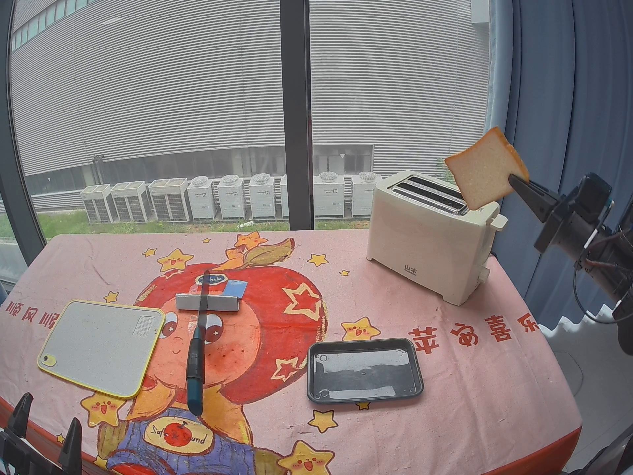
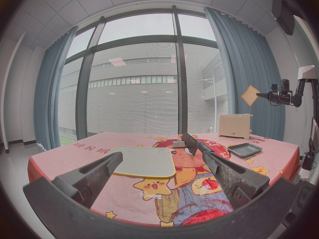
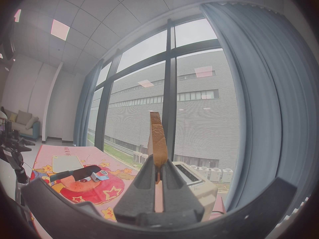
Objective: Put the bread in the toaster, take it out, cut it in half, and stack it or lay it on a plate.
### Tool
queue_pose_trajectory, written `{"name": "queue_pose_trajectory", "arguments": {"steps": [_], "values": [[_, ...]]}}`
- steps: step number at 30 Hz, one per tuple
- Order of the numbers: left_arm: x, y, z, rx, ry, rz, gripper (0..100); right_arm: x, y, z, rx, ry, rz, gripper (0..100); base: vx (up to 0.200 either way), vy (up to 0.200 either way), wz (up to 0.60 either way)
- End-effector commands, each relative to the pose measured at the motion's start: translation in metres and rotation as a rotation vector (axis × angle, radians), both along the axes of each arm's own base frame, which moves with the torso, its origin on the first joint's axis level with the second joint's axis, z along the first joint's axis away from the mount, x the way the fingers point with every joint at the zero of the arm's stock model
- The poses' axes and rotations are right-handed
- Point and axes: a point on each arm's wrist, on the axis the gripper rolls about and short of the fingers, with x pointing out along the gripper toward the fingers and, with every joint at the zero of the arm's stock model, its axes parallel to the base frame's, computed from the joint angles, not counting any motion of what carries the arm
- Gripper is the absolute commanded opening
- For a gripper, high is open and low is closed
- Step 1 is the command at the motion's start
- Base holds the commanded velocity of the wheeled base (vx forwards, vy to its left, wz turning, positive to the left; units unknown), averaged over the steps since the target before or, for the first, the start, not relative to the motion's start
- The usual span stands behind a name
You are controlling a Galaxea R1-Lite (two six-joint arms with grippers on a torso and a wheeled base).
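Right gripper [image 1: 515, 181] is clamped on one edge of the bread [image 1: 486, 176], holding it in the air just above the toaster [image 1: 428, 235], over its right end. I'd guess it's pinched at the edge so most of the slice is free to drop in, though it's tilted and probably needs squaring up first. Left gripper [image 2: 161, 156] sits well away from the toaster, fingers apart, holding nothing.

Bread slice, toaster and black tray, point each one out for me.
bread slice [image 1: 486, 176], head view, middle of its flat face.
toaster [image 1: 419, 242], head view, its near side wall.
black tray [image 1: 364, 371], head view, bare middle of its floor.
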Motion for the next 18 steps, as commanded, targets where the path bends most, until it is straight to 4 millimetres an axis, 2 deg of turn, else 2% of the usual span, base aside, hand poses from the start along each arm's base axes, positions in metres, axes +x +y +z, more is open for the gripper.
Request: {"name": "queue_pose_trajectory", "arguments": {"steps": [1,7,10,18], "values": [[0.000,0.000,-0.005,0.001,0.002,-0.001,100,0.025,0.000,0.007,-0.019,0.015,-0.011,0,0.000,0.000,0.00],[0.000,0.000,-0.005,-0.001,0.004,-0.001,100,0.044,-0.016,-0.001,-0.048,0.036,-0.003,0,0.000,0.000,0.00],[0.000,0.000,-0.005,-0.001,0.002,0.001,100,0.050,-0.024,0.004,-0.050,0.021,-0.012,0,0.000,0.000,0.00],[0.000,0.000,-0.005,0.001,0.002,-0.001,100,0.059,-0.026,0.019,-0.052,-0.028,0.003,0,0.000,0.000,0.00]]}}
